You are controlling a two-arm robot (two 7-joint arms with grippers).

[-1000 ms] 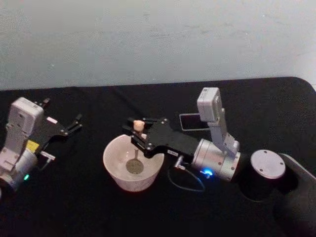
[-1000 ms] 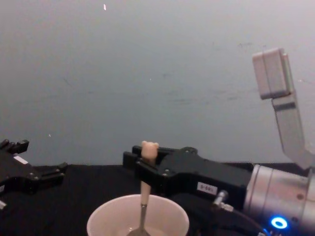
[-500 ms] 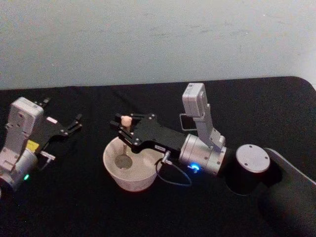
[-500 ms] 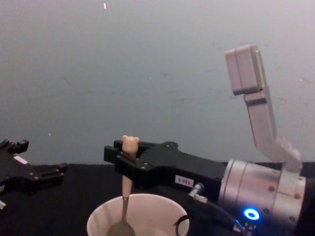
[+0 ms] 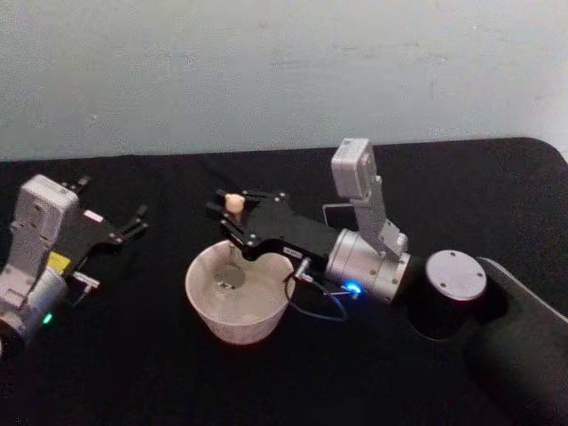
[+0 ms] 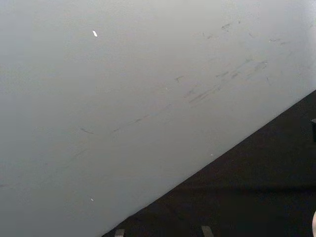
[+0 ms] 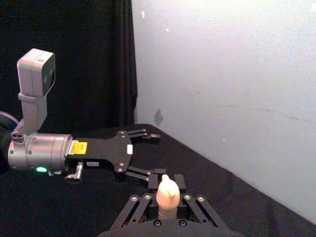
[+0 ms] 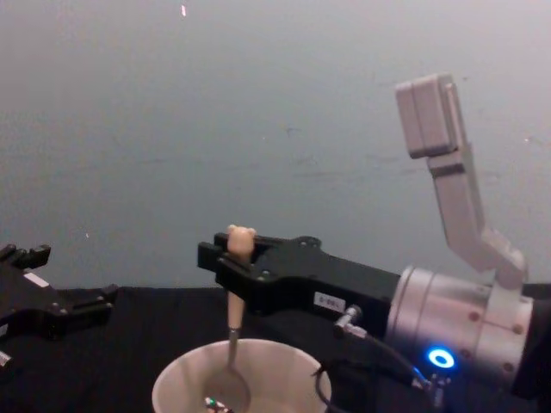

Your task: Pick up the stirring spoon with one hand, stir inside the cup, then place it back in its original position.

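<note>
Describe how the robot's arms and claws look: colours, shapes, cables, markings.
Right claw: black, two-fingered, white label, silver cylindrical wrist with blue light, thin looping cable, grey camera block on bracket. Left claw: black, same build, yellow sticker, green light.
</note>
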